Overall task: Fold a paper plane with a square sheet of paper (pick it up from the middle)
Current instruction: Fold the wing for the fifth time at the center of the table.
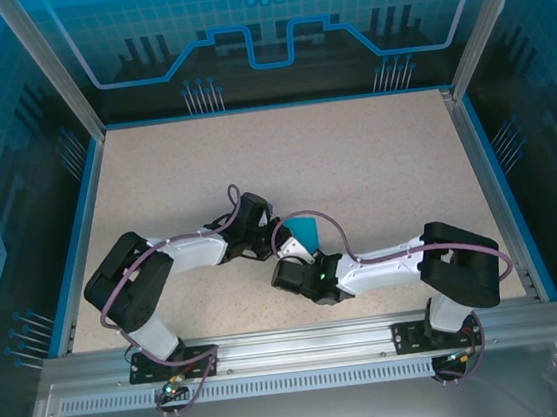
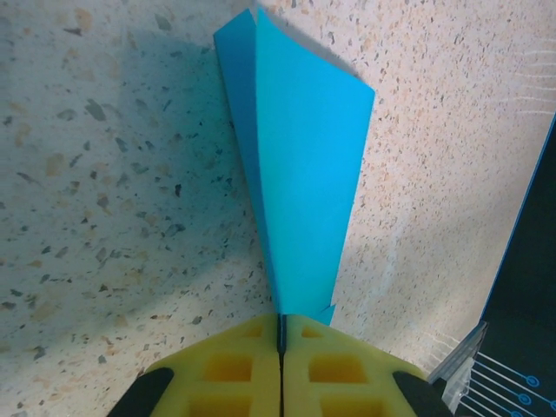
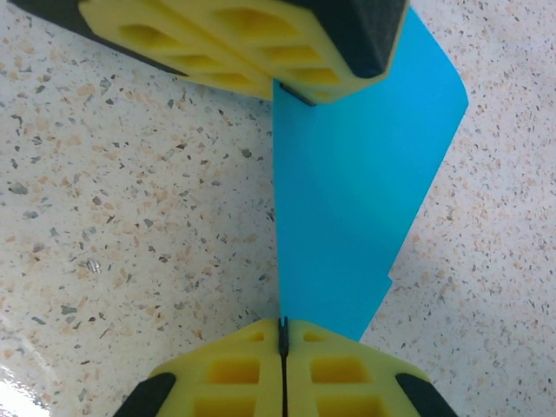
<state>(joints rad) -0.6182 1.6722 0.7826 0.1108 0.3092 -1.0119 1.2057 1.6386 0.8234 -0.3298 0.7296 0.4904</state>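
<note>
Thin teal-blue paper (image 2: pixel 300 174), creased into a narrow wedge, is held over the speckled tabletop (image 2: pixel 104 200) near its middle. One creased edge is clamped by the left gripper (image 2: pixel 282 334), the same edge by the right gripper (image 3: pixel 282 328). Risk judged: the paper could be torn, or its creases skewed, by opposed pulling.

- Top external: looking steeply down from behind the arm bases, taking in the whole table (image 1: pixel 373 157).
- Wrist cameras: each sitting very close above the table, both looking along the same paper plane (image 2: pixel 300 174).
</note>
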